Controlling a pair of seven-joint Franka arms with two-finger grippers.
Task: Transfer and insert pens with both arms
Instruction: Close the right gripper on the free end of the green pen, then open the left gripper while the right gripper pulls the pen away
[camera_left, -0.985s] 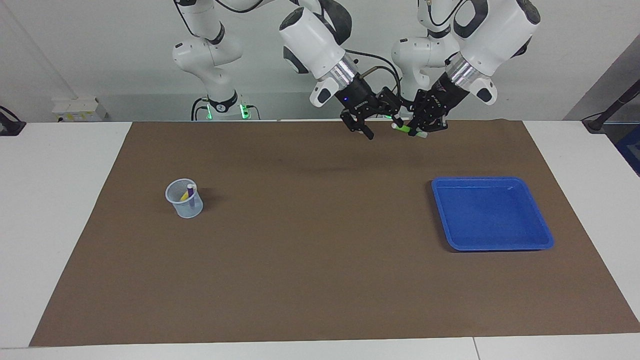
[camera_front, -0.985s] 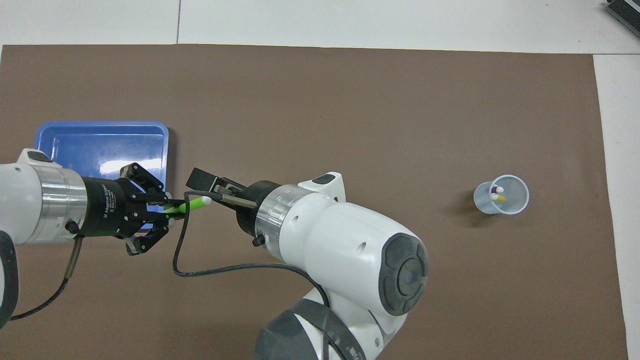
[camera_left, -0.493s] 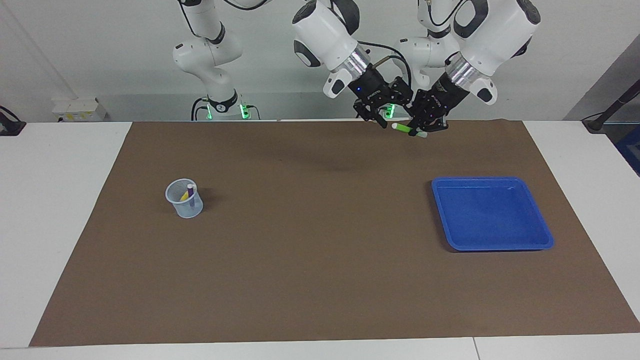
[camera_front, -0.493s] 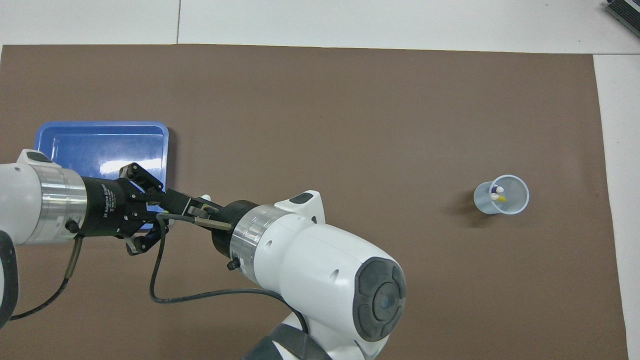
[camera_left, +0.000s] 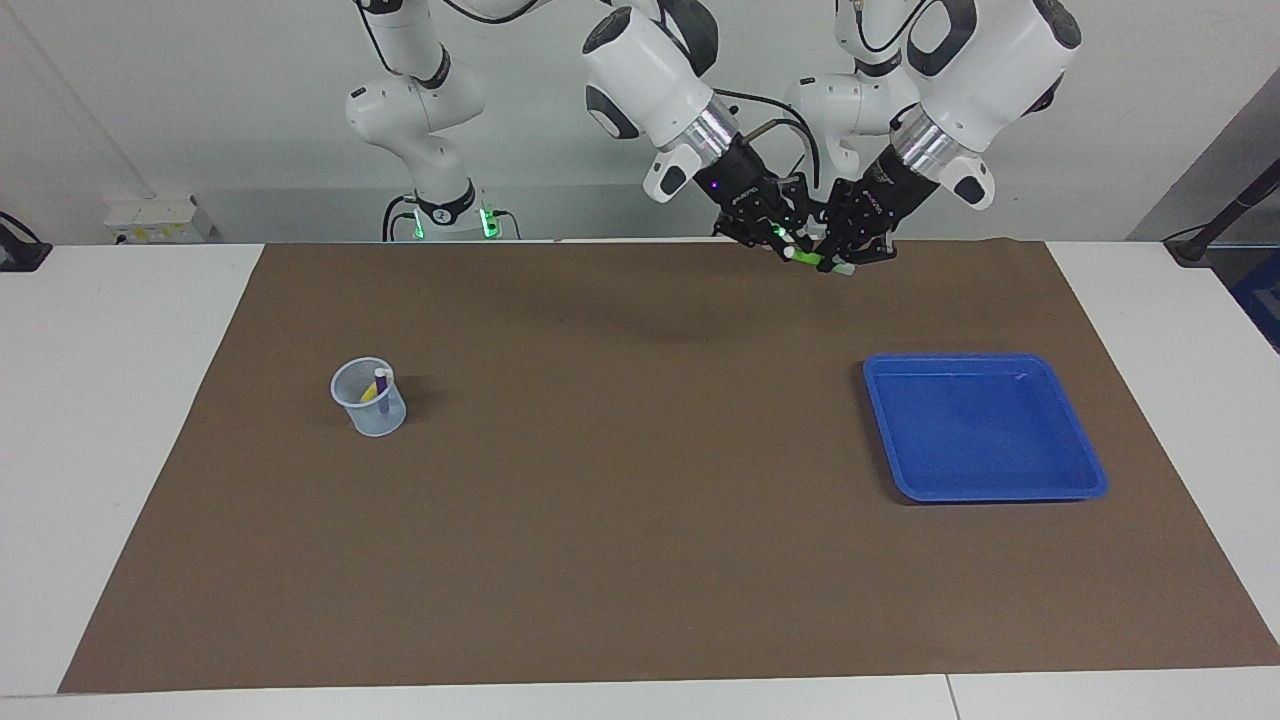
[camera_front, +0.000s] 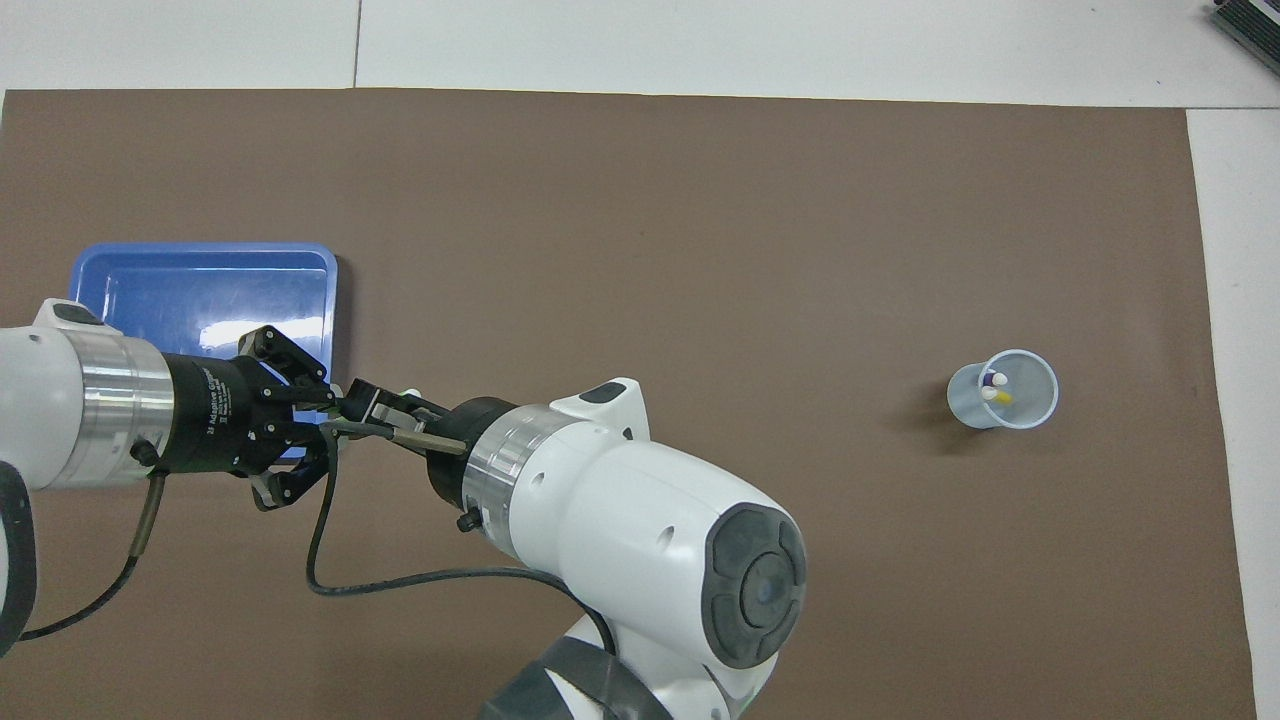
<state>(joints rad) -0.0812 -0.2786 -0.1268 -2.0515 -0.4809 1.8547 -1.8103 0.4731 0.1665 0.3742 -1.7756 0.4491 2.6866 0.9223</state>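
A bright green pen (camera_left: 815, 260) hangs in the air over the brown mat's edge next to the robots. My left gripper (camera_left: 838, 256) is shut on its middle. My right gripper (camera_left: 785, 240) has come in from the other end and its fingers are closing on the pen's pale end. In the overhead view the left gripper (camera_front: 335, 415) and right gripper (camera_front: 375, 410) meet beside the tray's corner and hide most of the pen. A clear cup (camera_left: 369, 398) (camera_front: 1002, 390) toward the right arm's end holds a purple pen (camera_left: 381, 385) and a yellow pen (camera_left: 369, 393).
A blue tray (camera_left: 985, 495) (camera_front: 200, 248) with nothing in it lies on the mat (camera_left: 620, 520) toward the left arm's end. The lower parts of my two white arms, with green lights (camera_left: 440, 210), stand at the table's edge.
The right gripper moved toward the left gripper, reached the pen's pale end and is closing its fingers on it. The left gripper stayed still, holding the pen.
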